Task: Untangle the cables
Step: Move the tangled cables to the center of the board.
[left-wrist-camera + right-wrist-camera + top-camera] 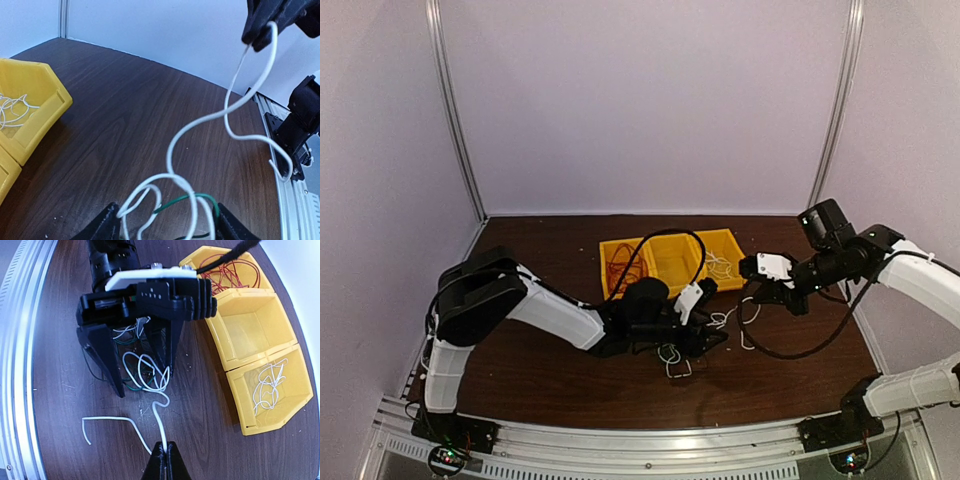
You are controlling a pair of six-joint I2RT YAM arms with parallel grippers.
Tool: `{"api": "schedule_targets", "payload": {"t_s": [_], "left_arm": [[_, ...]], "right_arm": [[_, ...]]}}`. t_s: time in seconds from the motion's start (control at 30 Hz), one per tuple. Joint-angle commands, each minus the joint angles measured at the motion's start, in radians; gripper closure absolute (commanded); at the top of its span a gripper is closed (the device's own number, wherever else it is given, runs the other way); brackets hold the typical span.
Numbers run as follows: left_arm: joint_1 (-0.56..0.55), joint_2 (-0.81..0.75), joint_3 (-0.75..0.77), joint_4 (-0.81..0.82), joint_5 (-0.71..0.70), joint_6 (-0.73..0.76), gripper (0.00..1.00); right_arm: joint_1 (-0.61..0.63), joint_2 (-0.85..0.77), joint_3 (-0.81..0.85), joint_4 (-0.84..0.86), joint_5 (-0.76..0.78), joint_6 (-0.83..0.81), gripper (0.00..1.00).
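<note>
A small clump of white, green and black cables (142,371) lies on the dark wooden table. My left gripper (142,388) is open, its fingers standing either side of the clump; in the left wrist view (167,227) white loops and a green cable (185,201) lie between them. My right gripper (165,452) is shut on one white cable (161,425) that runs out of the clump, its free end trailing toward the table's near edge. In the top view the left gripper (705,338) is at table centre, the right gripper (750,295) just right of it, and the clump (672,358) is partly hidden.
A row of three yellow bins (670,240) stands behind the grippers. One end bin holds red cables (232,272), the middle bin (250,325) shows nothing inside, the other end bin holds white cables (270,382). A metal rail (20,340) runs along the table's near edge.
</note>
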Motion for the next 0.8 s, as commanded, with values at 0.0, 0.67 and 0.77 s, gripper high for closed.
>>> {"api": "schedule_targets", "payload": {"t_s": [0.0,0.67,0.77], "left_arm": [[0.015,0.023,-0.008,0.203,0.054,-0.057,0.42],[0.028,0.067,-0.058,0.264,0.022,-0.079,0.95],[0.033,0.044,-0.094,0.265,0.011,-0.088,0.98]], "right_arm": [[0.007,-0.014,0.044,-0.018,-0.052,0.034,1.00],[0.004,-0.061,0.355,-0.086,-0.187,0.098,1.00],[0.004,-0.056,0.410,-0.112,-0.177,0.095,1.00]]}}
